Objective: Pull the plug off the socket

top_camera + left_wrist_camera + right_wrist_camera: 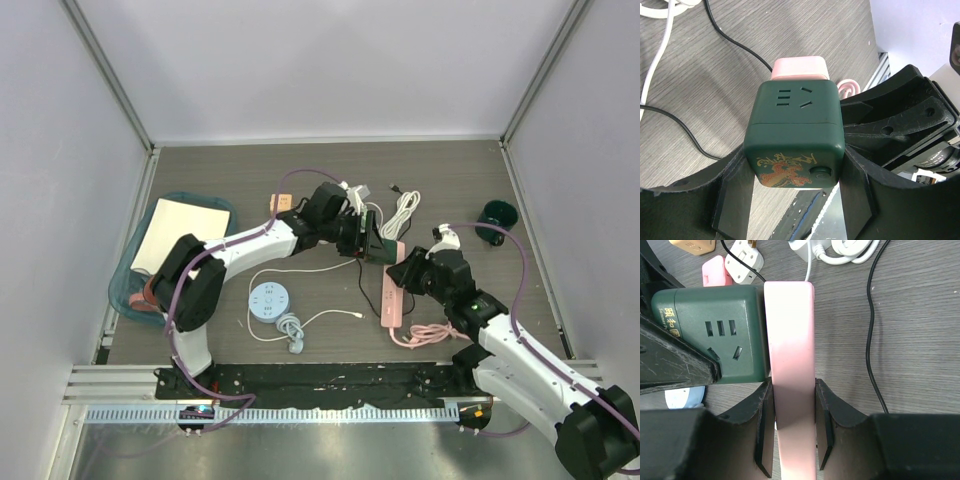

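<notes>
A dark green cube adapter (374, 246) with a gold and red dragon print sits flush against the side of a pink power strip (391, 300). My left gripper (366, 243) is shut on the cube; in the left wrist view its fingers (731, 200) press both sides of the cube (792, 135), with the pink strip (800, 69) behind it. My right gripper (404, 274) is shut on the pink strip; in the right wrist view (794, 425) its pads clamp the strip (790, 340), with the green cube (715, 340) to the left.
A teal basket (128, 290) holding a white sheet stands at the left. A round pale blue device (270, 300) with a white cable lies in front. Coiled white cables (402, 210), a tan block (281, 202), a dark green cup (496, 220) and a black cable (871, 315) lie nearby.
</notes>
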Robot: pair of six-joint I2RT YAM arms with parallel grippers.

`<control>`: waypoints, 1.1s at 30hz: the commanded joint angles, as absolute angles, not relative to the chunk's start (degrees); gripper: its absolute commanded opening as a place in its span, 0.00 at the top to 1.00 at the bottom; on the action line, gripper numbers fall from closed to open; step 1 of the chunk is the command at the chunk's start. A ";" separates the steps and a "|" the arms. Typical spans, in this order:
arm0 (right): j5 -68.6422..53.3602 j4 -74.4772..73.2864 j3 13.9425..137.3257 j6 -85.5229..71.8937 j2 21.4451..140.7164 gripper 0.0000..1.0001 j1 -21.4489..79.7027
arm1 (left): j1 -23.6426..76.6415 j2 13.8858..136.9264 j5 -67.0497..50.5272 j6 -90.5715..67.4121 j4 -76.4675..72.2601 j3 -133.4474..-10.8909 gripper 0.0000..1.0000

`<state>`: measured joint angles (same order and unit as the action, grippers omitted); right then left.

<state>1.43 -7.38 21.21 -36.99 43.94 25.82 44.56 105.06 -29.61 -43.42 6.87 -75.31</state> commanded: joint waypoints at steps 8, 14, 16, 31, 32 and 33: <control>17.14 -15.91 21.44 -39.73 47.37 0.99 21.44 | 40.26 95.98 -32.87 -42.72 9.49 -73.57 1.00; 18.02 -15.91 21.45 -39.90 48.08 0.99 21.27 | 39.38 94.48 -32.52 -42.01 10.54 -72.86 1.00; 18.28 -16.08 21.45 -40.08 48.08 0.99 21.27 | 39.20 94.31 -32.61 -42.10 10.72 -72.69 1.00; 19.95 -16.08 21.80 -39.82 50.54 0.99 21.18 | 34.45 90.44 -34.63 -40.70 14.76 -72.07 1.00; 20.04 -16.08 21.80 -39.99 50.54 0.99 21.18 | 34.45 90.44 -34.54 -40.43 15.29 -72.33 1.00; 20.13 -16.08 21.71 -39.90 50.54 0.99 21.18 | 34.45 90.18 -34.54 -40.17 15.73 -72.86 1.00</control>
